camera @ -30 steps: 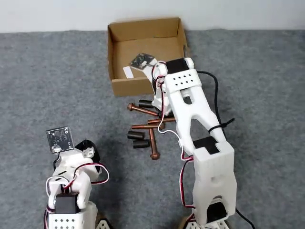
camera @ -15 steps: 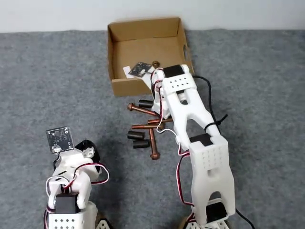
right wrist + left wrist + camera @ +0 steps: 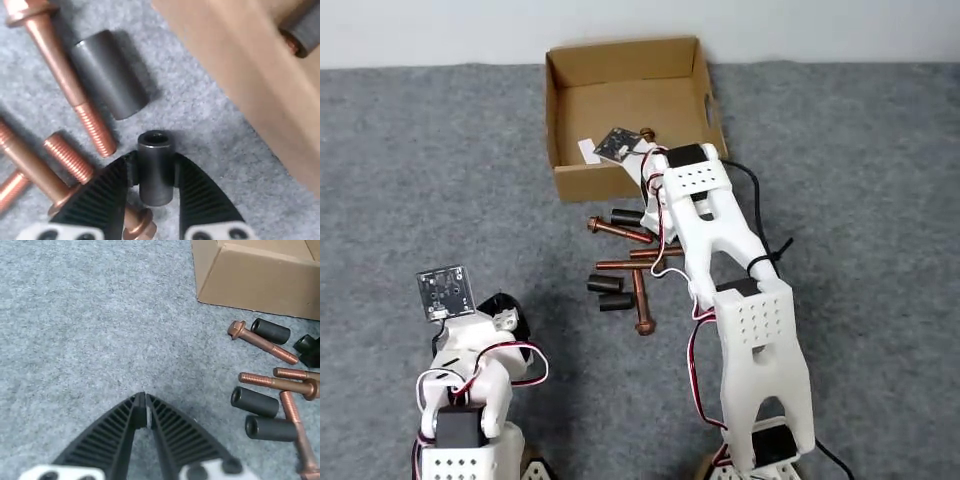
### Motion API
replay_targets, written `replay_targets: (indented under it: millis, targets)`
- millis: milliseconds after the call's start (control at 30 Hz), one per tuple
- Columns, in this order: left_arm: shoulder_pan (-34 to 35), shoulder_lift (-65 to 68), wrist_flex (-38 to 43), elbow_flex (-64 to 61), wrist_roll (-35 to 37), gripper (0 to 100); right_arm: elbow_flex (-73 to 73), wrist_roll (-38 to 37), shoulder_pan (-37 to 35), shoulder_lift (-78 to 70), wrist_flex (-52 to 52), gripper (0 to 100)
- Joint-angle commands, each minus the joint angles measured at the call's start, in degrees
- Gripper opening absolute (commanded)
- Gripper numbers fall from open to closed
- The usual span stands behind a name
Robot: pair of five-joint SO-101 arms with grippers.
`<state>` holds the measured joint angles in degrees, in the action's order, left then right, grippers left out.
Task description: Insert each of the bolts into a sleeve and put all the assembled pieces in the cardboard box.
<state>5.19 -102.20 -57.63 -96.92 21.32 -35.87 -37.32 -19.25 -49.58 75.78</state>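
Right pincer [image 3: 155,161] grips a short black cylindrical sleeve [image 3: 156,185] across its sides, just off the front wall of the brown cardboard box [image 3: 235,65], near that wall's 3 o'clock end. Left pincer [image 3: 145,401] is clenched on nothing over grey carpet [image 3: 440,180], at 8 o'clock of the pile. At 6 o'clock of the box, copper-coloured flanged bolts [image 3: 620,230] and loose black sleeves [image 3: 605,284] lie mixed. A white label [image 3: 588,150] inside the box carries print too small to read. Open carpet spreads at 9 o'clock of the pile.
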Motion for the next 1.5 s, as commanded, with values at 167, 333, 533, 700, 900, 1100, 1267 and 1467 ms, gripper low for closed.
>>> replay_targets:
  millis: [167, 333, 533, 700, 900, 1100, 1267, 1467]
  targets:
    - [0.4, -0.1, 0.3, 0.4, 0.4, 1, -1.3, -0.1, 0.1, 4.3, 3.6, 0.9]
    - [0.4, -0.1, 0.3, 0.4, 0.4, 1, -5.0, 5.5, 0.5, 11.5, 12.6, 0.9]
    - [0.1, -0.1, 0.3, 0.4, 0.4, 1, -9.5, 19.5, 1.0, 19.6, 24.3, 0.9]
    - [0.1, -0.1, 0.3, 0.4, 0.5, 1, -9.1, 34.6, 2.7, 26.7, 27.3, 0.8]
    - [0.1, -0.1, 0.4, 0.4, 0.8, 1, 0.9, 43.4, 4.3, 40.8, 27.2, 0.8]
    - [0.0, -0.1, 1.2, 0.4, 0.9, 1, 20.7, 55.1, 4.4, 58.9, 27.0, 0.8]
    - [-0.1, -0.1, 1.1, 0.4, 1.0, 1, 35.3, 64.5, 8.9, 70.5, 25.3, 0.8]
    - [-5.5, -0.4, 1.1, 0.7, 1.0, 1, 49.6, 65.1, 19.0, 82.3, 21.6, 0.8]
